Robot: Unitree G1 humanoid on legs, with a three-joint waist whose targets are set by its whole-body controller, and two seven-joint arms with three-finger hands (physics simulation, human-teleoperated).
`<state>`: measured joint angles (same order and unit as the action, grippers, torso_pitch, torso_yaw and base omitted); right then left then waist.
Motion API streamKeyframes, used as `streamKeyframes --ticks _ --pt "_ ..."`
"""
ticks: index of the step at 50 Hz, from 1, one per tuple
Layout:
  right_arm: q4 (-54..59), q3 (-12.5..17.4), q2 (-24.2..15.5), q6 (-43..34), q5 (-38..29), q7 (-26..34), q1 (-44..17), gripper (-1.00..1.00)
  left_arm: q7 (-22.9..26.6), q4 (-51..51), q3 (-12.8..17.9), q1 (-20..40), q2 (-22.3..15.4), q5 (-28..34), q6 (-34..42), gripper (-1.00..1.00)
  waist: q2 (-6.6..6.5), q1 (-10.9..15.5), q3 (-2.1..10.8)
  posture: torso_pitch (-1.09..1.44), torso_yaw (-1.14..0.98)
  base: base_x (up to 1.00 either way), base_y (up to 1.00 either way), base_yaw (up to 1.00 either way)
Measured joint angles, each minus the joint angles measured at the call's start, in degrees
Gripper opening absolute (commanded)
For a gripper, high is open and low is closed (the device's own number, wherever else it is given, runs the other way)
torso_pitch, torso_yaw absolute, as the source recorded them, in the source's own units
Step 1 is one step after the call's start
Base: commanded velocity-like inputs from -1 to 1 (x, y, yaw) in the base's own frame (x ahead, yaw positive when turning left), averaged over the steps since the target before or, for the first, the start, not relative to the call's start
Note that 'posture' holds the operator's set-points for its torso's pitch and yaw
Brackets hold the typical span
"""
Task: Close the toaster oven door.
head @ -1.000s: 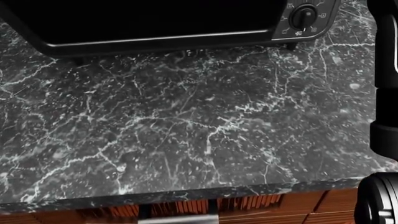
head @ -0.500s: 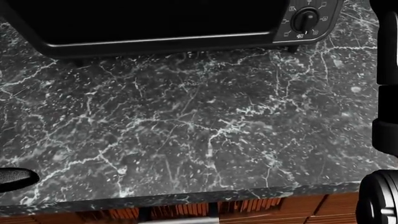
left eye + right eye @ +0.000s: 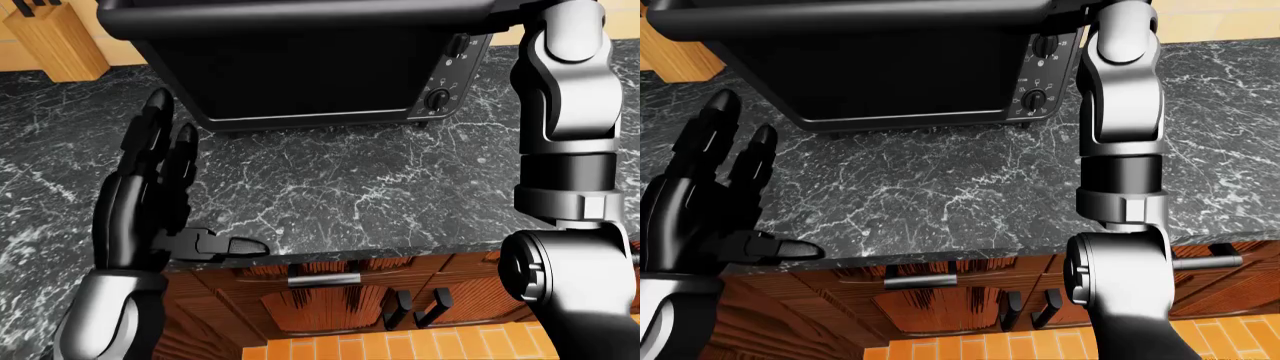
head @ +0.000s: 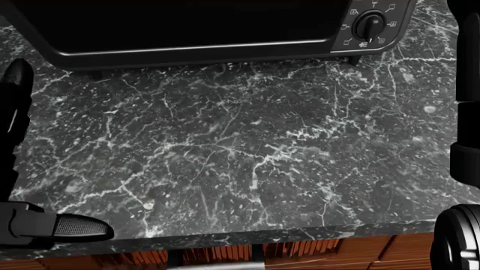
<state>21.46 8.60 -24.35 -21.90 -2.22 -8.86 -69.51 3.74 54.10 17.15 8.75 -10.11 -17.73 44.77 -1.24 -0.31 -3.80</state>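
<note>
toaster oven [image 3: 310,67] door [image 3: 300,16] looks unclosed; my left hand [image 3: 140,202] fingers are spread, right hand is hidden.

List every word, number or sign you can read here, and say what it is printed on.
No readable words, brands or numbers.
Toaster oven control panel: small white icons ring the lower knob, too small to read.
Upper knob: faint marks, blurred.

toaster oven [image 3: 310,67] on worktop [image 3: 380,187], top of left-eye view | knife block [image 3: 55,41] at its left | left robot hand [image 3: 150,195] lower left | cabinet drawers [image 3: 330,296] below worktop edge
</note>
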Motion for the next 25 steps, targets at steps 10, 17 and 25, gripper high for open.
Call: streamKeyframes --ticks 10,17,25 --pt "0.25 0.07 -0.06 0.13 0.07 -0.09 0.01 1.0 -0.93 2.57 -3.17 3.97 -0.02 0.07 4.92 1.0 0.14 0.03 0.06 0.0 0.0 0.0 0.0 0.0" --pt "0.22 0.2 -0.04 0.45 0.18 -0.29 0.24 1.0 -1.35 2.59 -4.19 6.33 -0.12 0.04 7.51 1.0 0.27 0.09 0.06 0.0 0.0 0.0 0.0 0.0" --pt "-0.18 0.24 -0.01 0.48 0.3 -0.53 0.32 1.0 -2.23 2.43 -5.27 10.11 -0.58 -0.54 10.53 1.0 0.43 0.08 0.05 0.0 0.0 0.0 0.0 0.0"
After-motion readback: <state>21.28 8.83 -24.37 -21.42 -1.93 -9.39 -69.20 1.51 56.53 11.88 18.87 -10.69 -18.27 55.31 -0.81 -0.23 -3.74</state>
